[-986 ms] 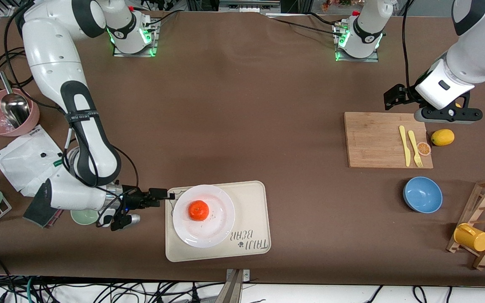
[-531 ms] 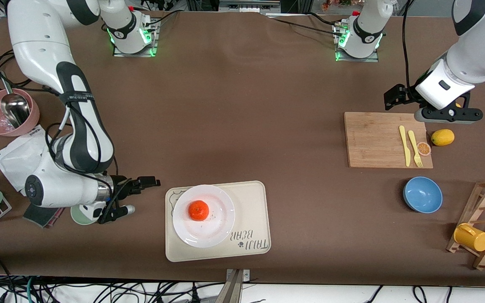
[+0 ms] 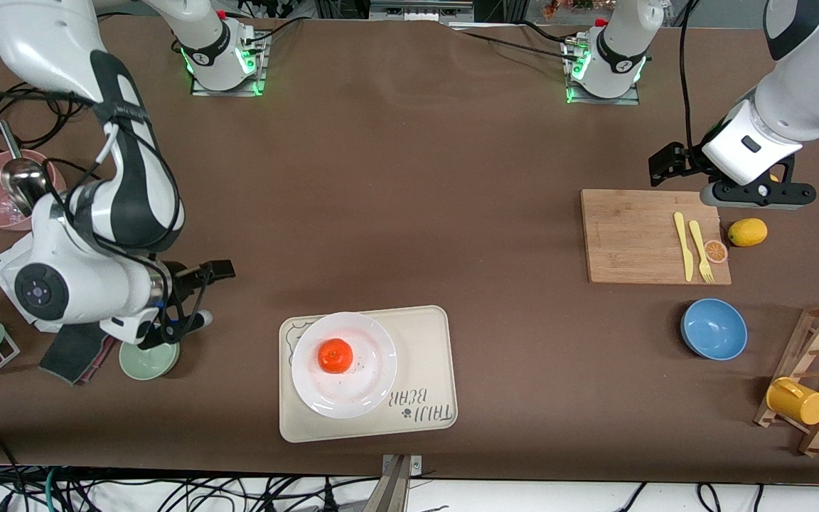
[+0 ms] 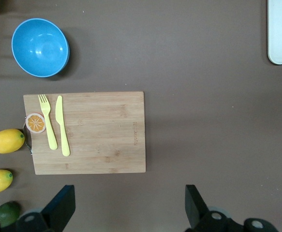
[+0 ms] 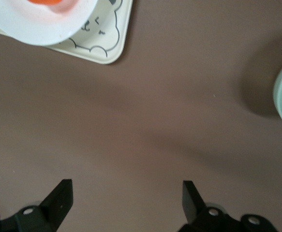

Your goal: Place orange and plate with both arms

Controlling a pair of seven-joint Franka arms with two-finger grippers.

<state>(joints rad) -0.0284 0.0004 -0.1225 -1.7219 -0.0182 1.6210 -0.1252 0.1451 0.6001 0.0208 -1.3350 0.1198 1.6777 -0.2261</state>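
Brown table's looking basically done, mate: your orange (image 3: 335, 355) sits on the plate (image 3: 374, 380), plate on the bear tray (image 3: 424, 341). Right gripper (image 3: 205, 288), jaws wide and empty, has backed away from the tray since earlier. Left gripper (image 3: 694, 167) waits wide open over the cutting board (image 3: 630, 242). Next you'd just park both.

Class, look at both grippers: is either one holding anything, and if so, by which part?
Nothing is held. The right gripper is open over bare table beside the cream tray; the left gripper waits open above the wooden cutting board.
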